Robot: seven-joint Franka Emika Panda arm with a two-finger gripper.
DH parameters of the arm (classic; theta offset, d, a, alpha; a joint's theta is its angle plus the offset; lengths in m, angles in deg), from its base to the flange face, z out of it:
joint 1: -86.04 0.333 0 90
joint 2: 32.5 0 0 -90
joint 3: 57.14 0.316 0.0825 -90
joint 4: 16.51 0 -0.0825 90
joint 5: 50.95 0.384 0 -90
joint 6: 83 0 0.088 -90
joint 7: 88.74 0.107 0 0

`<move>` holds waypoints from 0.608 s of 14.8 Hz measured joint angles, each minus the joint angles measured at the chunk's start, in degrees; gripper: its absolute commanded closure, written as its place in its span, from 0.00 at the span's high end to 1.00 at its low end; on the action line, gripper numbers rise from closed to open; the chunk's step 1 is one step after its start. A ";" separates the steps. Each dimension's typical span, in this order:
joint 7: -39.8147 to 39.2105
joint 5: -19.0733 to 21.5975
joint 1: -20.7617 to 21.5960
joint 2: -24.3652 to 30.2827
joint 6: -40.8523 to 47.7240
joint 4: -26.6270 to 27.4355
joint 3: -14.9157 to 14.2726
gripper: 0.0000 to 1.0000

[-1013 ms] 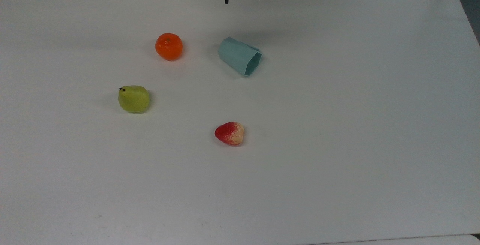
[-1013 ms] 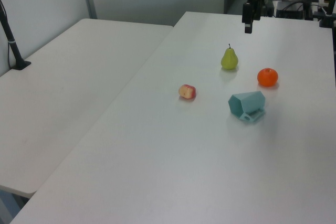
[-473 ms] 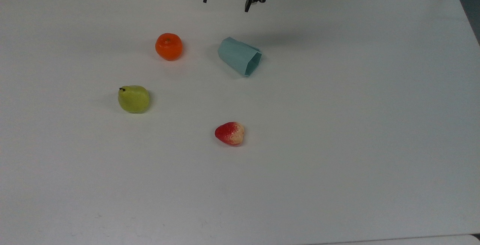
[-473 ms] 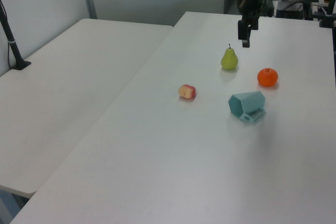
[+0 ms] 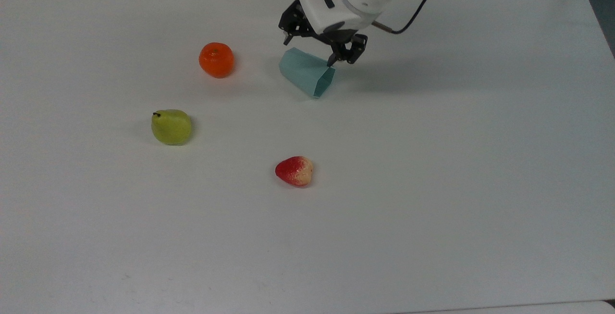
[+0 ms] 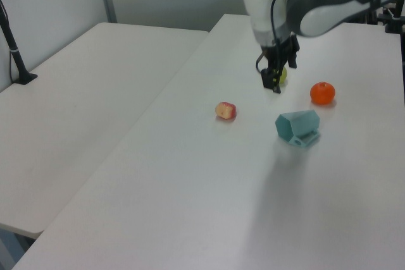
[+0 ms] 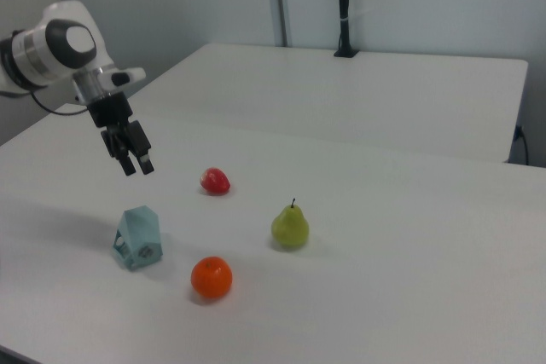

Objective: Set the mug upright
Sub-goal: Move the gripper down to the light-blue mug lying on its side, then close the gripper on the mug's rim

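Tool (image 5: 308, 53) above mug (image 5: 306, 72), orange (image 5: 216, 59) beside.

- Pale teal matte faceted mug (image 5: 306, 71): uniform, no pattern.
- Round orange fruit (image 5: 216, 59): bright orange.
- Pear (image 5: 171, 126): yellow-green, dark stem.
- Strawberry (image 5: 294, 170): red w/ cream patch.
- Flat table top (image 5: 432, 160): plain white.
- Two-finger gripper (image 5: 309, 52): black; arm white.

Mug (image 5: 306, 71) on table (image 5: 432, 160), gripper (image 5: 310, 52) above

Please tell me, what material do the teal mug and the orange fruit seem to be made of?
The mug looks like matte plastic, maybe printed: flat facets, even pale teal colour, no gloss; ceramic cannot be ruled out. The orange fruit looks like a moulded plastic or foam replica: very uniform bright colour with a soft sheen, though it could be real.
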State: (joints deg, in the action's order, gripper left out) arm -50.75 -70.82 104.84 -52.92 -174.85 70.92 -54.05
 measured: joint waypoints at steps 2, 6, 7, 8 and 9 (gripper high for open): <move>3.36 -1.12 1.40 -2.78 0.00 -0.43 0.00 0.97; 10.09 -3.56 3.16 -7.82 1.08 -0.64 0.00 0.90; 10.59 -3.62 3.15 -8.60 2.97 -0.71 -0.04 0.88; 10.69 -3.62 3.15 -9.01 4.10 -0.76 -0.04 0.83; 10.77 -3.62 3.13 -9.30 5.05 -0.79 -0.05 0.83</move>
State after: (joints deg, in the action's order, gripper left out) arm -39.98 -74.43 107.98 -62.23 -169.81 70.12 -54.10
